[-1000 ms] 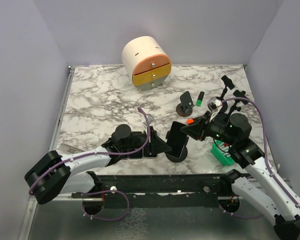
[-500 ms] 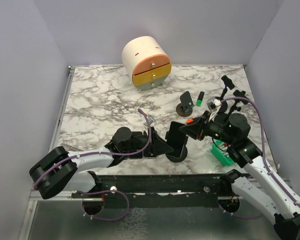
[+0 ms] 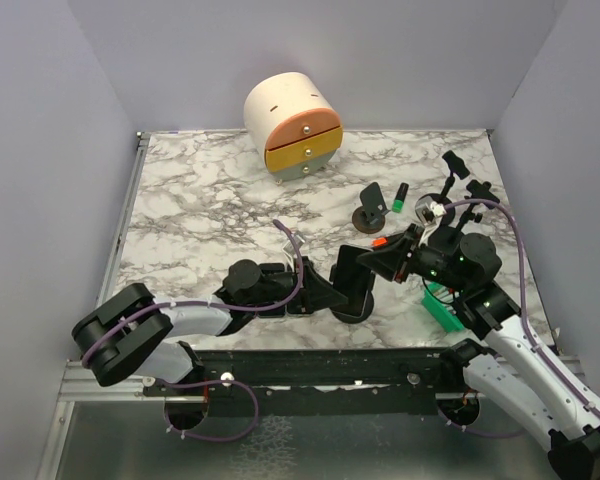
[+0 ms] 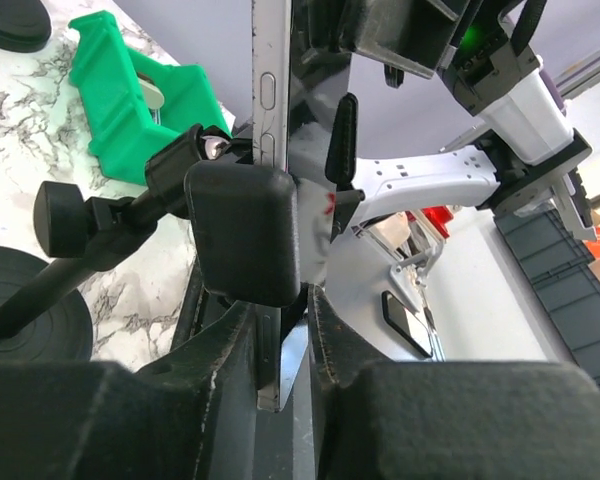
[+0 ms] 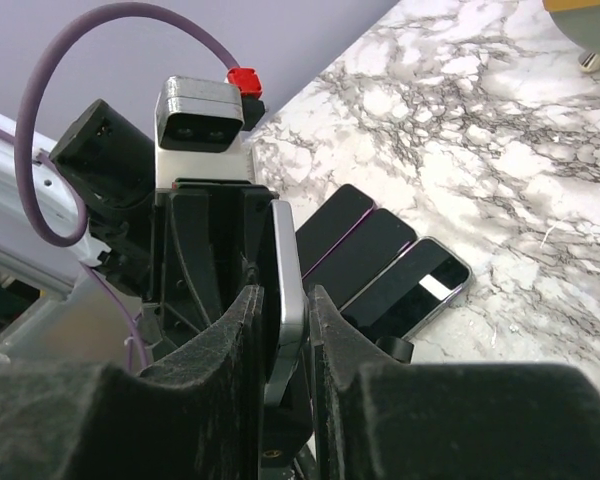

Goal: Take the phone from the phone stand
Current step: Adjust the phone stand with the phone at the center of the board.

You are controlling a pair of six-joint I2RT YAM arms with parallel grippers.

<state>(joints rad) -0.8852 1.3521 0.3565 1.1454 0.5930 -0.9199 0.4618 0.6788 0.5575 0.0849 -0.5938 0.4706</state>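
Observation:
The phone stands upright in the black phone stand near the table's front edge. My right gripper comes from the right and is shut on the phone's silver edge. My left gripper comes from the left. Its fingers are closed on the phone's other edge, just below the stand's black clamp pad. The stand's holder shows behind the phone in the right wrist view.
Three dark phones lie flat on the marble beside the stand. A green bin sits by the right arm. A second small stand and a round drawer unit stand farther back.
The left arm has pushed a little further right, bringing its gripper in against the phone and stand. The right gripper has stayed on the phone.

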